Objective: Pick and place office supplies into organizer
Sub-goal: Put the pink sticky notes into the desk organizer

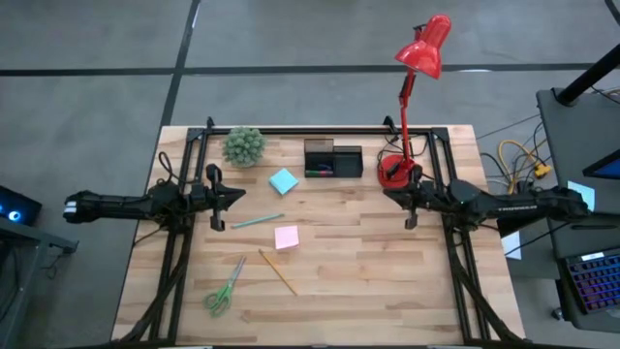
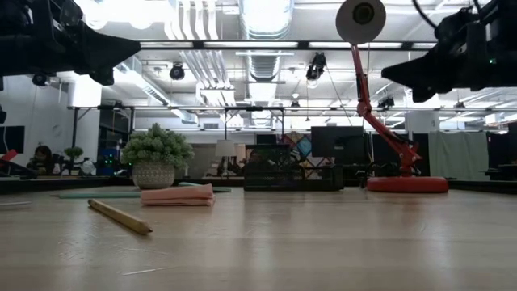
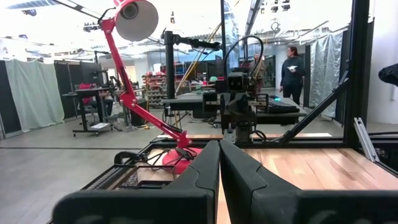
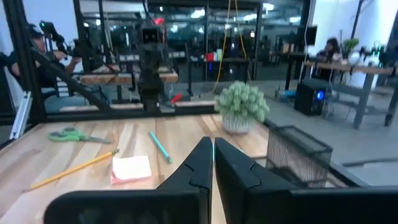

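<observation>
The black mesh organizer stands near the table's far edge, with small pieces inside it. A light-blue sticky note, a teal pen, a pink sticky note, a yellow pencil and green-handled scissors lie flat on the table. My left gripper hovers shut at the table's left side, above the tabletop and pointing right. My right gripper hovers shut at the right side, pointing left. The right wrist view shows the pen, pink note, pencil, scissors and organizer.
A small potted plant stands left of the organizer. A red desk lamp has its base to the organizer's right, close to my right gripper. A black frame rail runs along the far edge. The near right part of the table is bare wood.
</observation>
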